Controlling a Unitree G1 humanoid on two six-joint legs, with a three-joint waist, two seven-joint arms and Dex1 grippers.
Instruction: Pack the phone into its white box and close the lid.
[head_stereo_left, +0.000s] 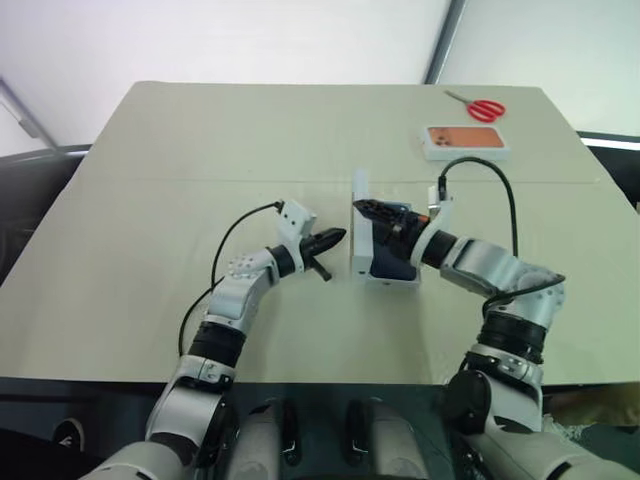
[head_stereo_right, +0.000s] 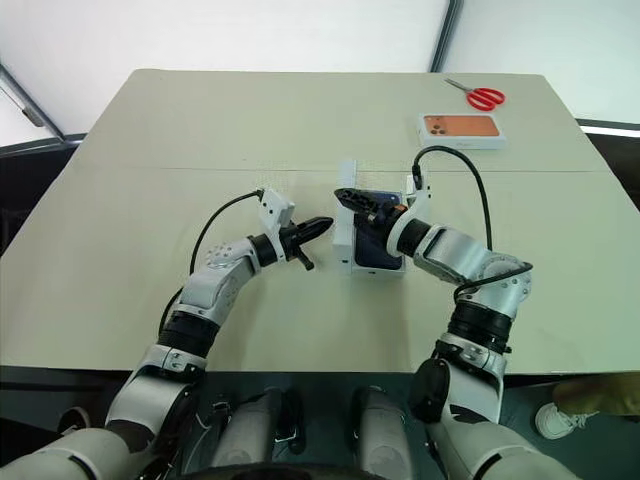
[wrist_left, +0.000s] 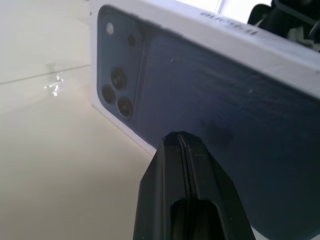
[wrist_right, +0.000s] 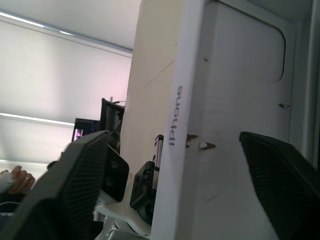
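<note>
The white box lies flat at the table's centre, and the phone shows in it as a navy back with camera lenses. A tall white panel with "iPhone" printed on its edge rises along the box's left side; I cannot tell whether it is the lid. My left gripper is shut, its tip just left of that panel and pointing at the box. My right gripper is open. Its fingers stand wide apart on either side of the panel's upper edge, and I see no contact.
A white box printed with an orange phone lies at the far right, with red scissors beyond it. The tan table is bare to the left of my left arm. Black cables loop off both wrists.
</note>
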